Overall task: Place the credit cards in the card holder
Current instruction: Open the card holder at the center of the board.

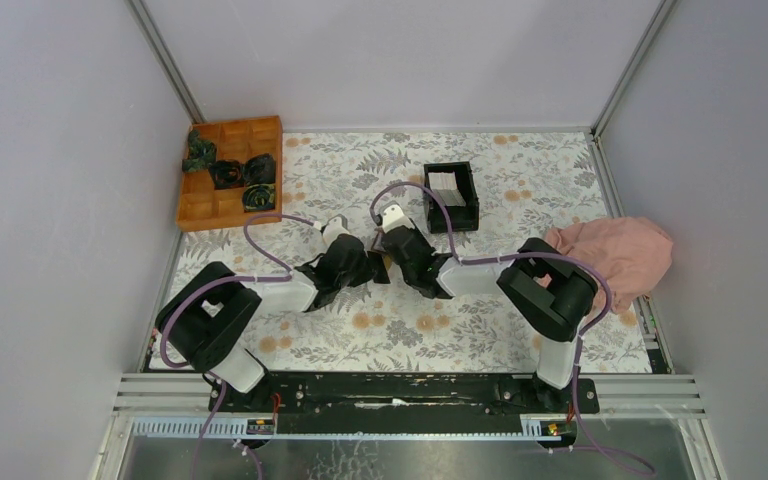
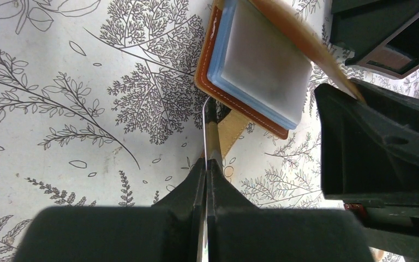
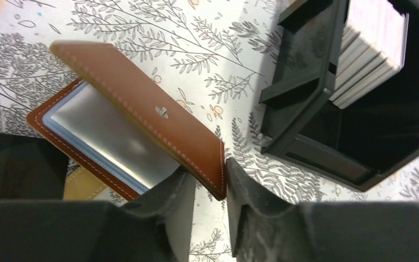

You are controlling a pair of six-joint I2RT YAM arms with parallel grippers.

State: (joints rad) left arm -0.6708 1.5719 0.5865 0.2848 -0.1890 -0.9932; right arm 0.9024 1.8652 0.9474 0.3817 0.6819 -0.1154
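The card holder (image 3: 142,109) is a reddish-brown wallet lying open on the floral mat between the two arms, its clear sleeves (image 2: 256,60) facing up. Its cover flap is raised, and my right gripper (image 3: 221,174) is closing on the flap's corner, a finger on each side. My left gripper (image 2: 209,125) is shut on a thin black credit card (image 2: 205,117), seen edge-on, right at the holder's near edge beside its tan strap (image 2: 233,128). More credit cards (image 3: 371,43) stand stacked in a black box (image 1: 451,195). Both grippers (image 1: 360,265) (image 1: 400,262) meet mid-table.
An orange wooden compartment tray (image 1: 230,170) holding dark green items sits at the back left. A pink cloth (image 1: 615,250) lies bunched at the right edge. The black box (image 3: 360,109) stands just right of the right gripper. Grey walls enclose the table.
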